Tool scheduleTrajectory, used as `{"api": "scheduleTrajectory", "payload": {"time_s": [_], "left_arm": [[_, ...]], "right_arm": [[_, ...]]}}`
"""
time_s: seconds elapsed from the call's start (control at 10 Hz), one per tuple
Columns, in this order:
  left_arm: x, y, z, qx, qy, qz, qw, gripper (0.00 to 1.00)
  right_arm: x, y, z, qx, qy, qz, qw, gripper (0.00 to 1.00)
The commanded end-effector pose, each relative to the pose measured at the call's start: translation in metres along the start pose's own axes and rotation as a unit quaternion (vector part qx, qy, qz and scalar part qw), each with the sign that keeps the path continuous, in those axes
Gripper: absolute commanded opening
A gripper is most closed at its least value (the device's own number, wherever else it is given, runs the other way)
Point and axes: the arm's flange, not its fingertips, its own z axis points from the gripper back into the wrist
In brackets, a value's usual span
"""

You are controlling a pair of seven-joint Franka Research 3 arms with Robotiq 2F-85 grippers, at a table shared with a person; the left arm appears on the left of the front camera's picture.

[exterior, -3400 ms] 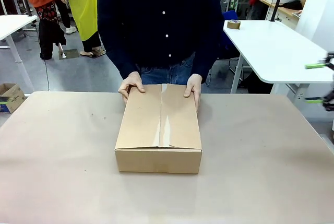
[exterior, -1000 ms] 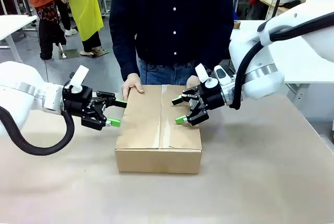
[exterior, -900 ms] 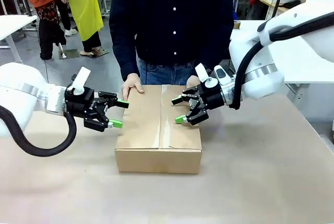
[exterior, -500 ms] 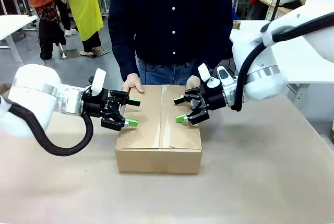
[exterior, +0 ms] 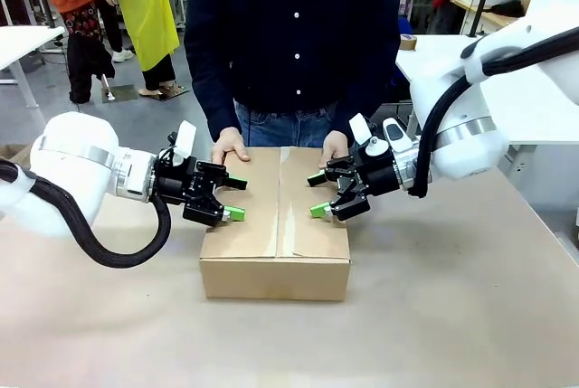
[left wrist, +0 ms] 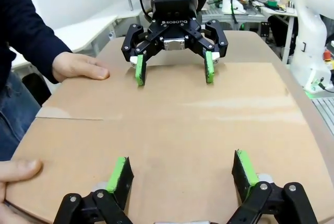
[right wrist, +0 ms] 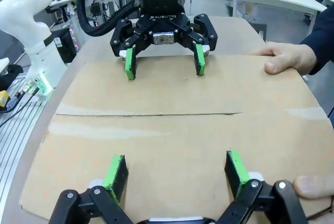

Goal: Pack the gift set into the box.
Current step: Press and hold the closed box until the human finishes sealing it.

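My left fingers (exterior: 233, 213) and right fingers (exterior: 317, 210) gape wide over the shut box (exterior: 276, 252), mid-frame. Pushing down could pinch the person's hand (exterior: 228, 146).

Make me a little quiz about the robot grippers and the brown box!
1. True or false: the cardboard box is closed on top.
2. The left gripper and right gripper are: A) open, B) shut on a flap, C) shut on each other.
3. How many of the person's hands touch the box?
Key: 1 true; 2 A; 3 two.
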Motion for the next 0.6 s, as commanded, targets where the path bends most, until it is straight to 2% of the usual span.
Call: {"api": "scheduleTrajectory", "payload": {"time_s": [0.0, 0.1, 0.2, 0.5], "left_arm": [[-0.0019, -0.0007, -0.0058, -0.024, 0.026, 0.003, 0.999, 1.0], [-0.0011, -0.002, -0.0047, -0.023, 0.026, 0.01, 0.999, 1.0], [0.0012, 0.0004, -0.0005, -0.007, 0.005, -0.001, 1.0, 1.0], [0.0012, 0.0004, -0.0005, -0.007, 0.005, -0.001, 1.0, 1.0]], "right_arm": [[-0.0012, 0.0032, 0.0022, -0.002, 0.016, -0.013, 1.0, 1.0], [-0.0027, 0.0028, 0.0016, 0.0, 0.019, -0.015, 1.0, 1.0], [-0.0002, 0.0002, 0.0001, 0.0, 0.0, -0.002, 1.0, 1.0], [-0.0002, 0.0002, 0.0001, 0.0, 0.0, -0.002, 1.0, 1.0]]}}
